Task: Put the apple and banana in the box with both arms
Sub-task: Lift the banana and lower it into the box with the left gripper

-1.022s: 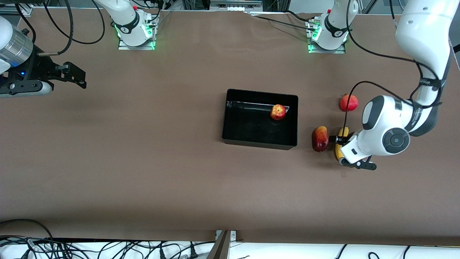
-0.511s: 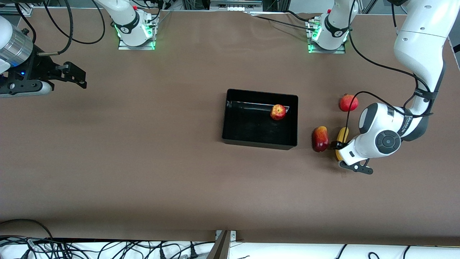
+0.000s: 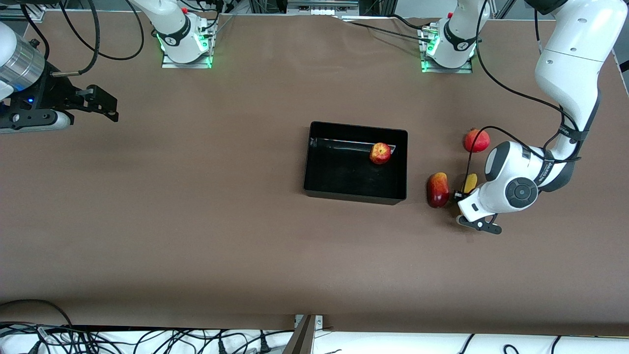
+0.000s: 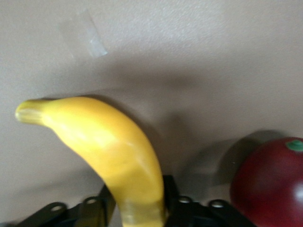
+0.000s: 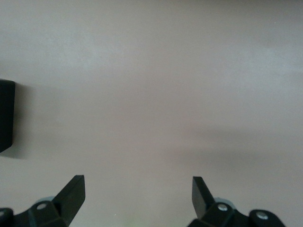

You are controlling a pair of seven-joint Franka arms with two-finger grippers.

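Observation:
The banana lies on the table between my left gripper's two fingers, which are closing around it. In the front view only its tip shows from under the left hand, whose gripper is down at table level beside the mango. The apple rests inside the black box, at the corner toward the left arm's base. My right gripper waits open and empty over the right arm's end of the table; it also shows in the right wrist view.
A dark-red mango lies between the box and the banana; it also shows in the left wrist view. A red pomegranate lies farther from the front camera than the banana. A box corner shows in the right wrist view.
My left hand has come lower over the banana and shifted slightly toward the mango, so less of the banana shows. The right arm, apple and box have not moved.

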